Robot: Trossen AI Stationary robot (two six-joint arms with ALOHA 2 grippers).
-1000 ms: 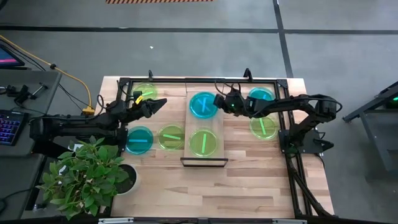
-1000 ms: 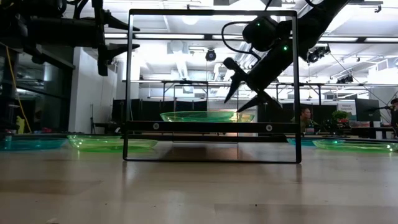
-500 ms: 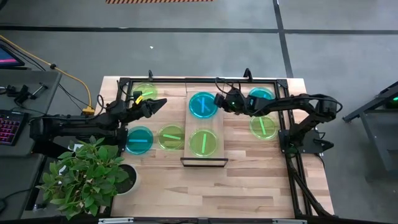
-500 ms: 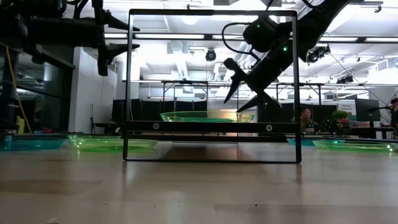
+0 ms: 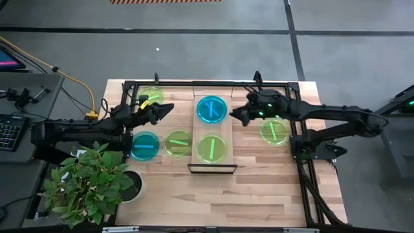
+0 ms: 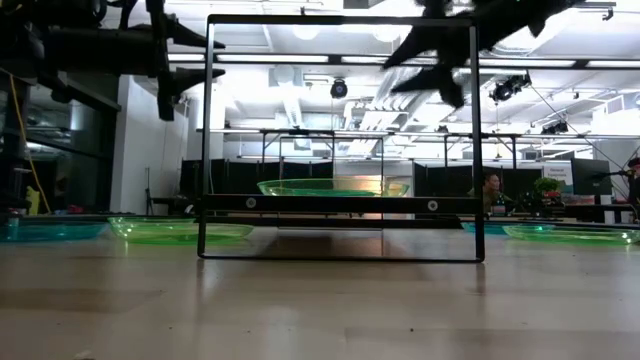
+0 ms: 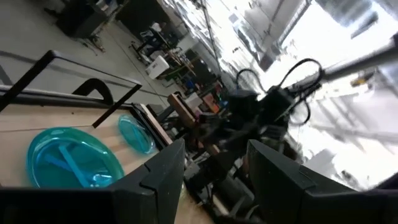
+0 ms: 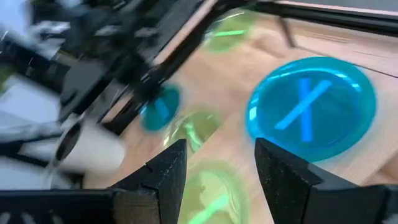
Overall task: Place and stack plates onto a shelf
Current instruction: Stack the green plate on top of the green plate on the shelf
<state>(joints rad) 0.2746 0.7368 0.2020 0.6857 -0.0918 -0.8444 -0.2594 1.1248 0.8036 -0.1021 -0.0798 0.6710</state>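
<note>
The shelf [image 5: 213, 163] is a light-wood board in a black frame at mid-table. It carries a blue plate [image 5: 211, 109] at its far end, with crossed stripes [image 8: 303, 112], and a green plate [image 5: 211, 148] at its near end. My right gripper [image 5: 234, 115] is open and empty, high in the air [image 6: 392, 75] just right of the blue plate. My left gripper [image 5: 168, 107] is open and empty, in the air left of the shelf. Flat on the table lie a green plate [image 5: 178, 142], a blue plate [image 5: 144, 145], a far-left green plate [image 5: 151, 95] and a right green plate [image 5: 274, 131].
A black frame [image 5: 294, 87] runs around the far and right parts of the tabletop. A potted plant [image 5: 90, 184] stands at the near left corner. A further blue plate [image 7: 134, 134] lies beyond the shelf, under my right arm. Bare wood [image 5: 259, 188] lies near the front edge.
My right gripper has risen well above the shelf and drawn back toward the table's right edge, away from the blue plate on the shelf. It stays open. The plates have not moved.
</note>
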